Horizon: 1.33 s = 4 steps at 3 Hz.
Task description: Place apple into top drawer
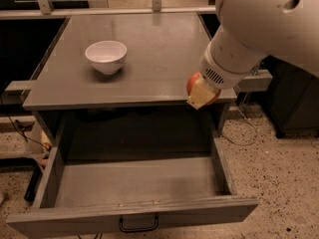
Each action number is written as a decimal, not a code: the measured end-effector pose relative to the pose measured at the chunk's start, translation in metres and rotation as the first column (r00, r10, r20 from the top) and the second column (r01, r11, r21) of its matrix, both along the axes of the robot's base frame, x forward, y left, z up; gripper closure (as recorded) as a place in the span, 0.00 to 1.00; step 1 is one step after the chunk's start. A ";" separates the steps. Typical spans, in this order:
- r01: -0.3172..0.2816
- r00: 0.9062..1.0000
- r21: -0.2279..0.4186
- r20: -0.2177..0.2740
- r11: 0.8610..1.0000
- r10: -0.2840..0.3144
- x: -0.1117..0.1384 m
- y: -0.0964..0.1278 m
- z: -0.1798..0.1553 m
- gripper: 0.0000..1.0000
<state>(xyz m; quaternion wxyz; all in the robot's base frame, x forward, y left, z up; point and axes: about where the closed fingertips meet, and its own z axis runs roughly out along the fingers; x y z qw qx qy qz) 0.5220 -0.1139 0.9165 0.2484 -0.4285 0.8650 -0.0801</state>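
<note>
Camera view: claw [202, 92] clamped on the red apple [192, 83] at the desk's [159, 49] front-right edge, apparently above the rear-right of the open top drawer [134, 182]. You're prob. too near the rt wall. Bring it fwd and left toward mid-drawer, lower close to the floor, then release gently so it can't bounce or roll.

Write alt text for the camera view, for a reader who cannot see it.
The robot's gripper holds a red apple at the front right edge of a grey table, over the open top drawer. A white bowl sits on the table's left side.
</note>
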 end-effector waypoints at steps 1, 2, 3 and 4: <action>0.028 0.999 0.004 -0.039 1.000 -0.028 -0.024 0.006 -0.024 1.00; 0.064 0.990 0.046 -0.129 0.997 -0.058 -0.067 0.027 -0.076 1.00; 0.068 0.985 0.041 -0.159 0.997 -0.060 -0.077 0.027 -0.092 1.00; 0.067 0.985 0.042 -0.159 0.997 -0.060 -0.077 0.027 -0.092 1.00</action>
